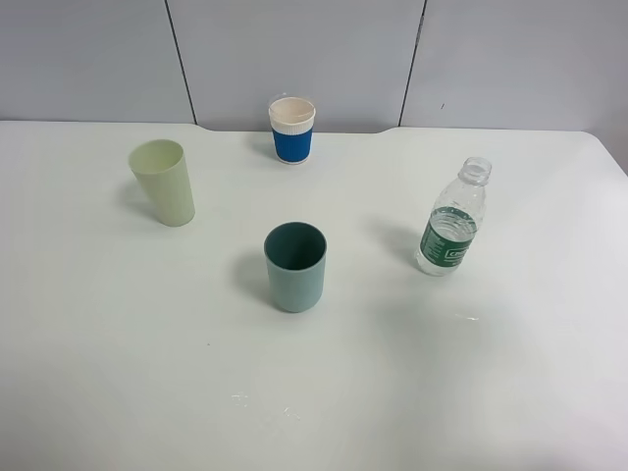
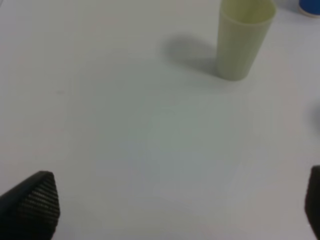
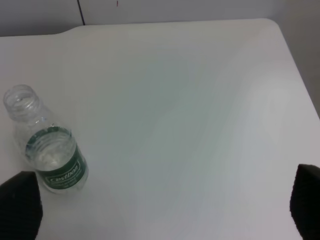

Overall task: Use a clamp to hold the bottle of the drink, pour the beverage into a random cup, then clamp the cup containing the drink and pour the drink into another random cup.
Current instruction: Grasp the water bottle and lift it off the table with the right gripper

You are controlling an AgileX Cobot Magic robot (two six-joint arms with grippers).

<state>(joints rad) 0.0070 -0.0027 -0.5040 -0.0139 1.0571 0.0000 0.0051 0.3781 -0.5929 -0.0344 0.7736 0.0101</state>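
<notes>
White table [image 1: 549,392], rounded far corners; grey panel wall [image 1: 88,59] behind, dark seams [image 1: 181,59]; light soft, probably overhead.

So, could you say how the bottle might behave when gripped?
The bottle looks like thin clear plastic, so it probably flexes when squeezed. Uncapped and holding water, it could spill if crushed. Tall and narrow, it may tip if nudged.

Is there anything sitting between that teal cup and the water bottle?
No. In the exterior high view, only bare white table lies between the teal cup and the bottle.
</notes>
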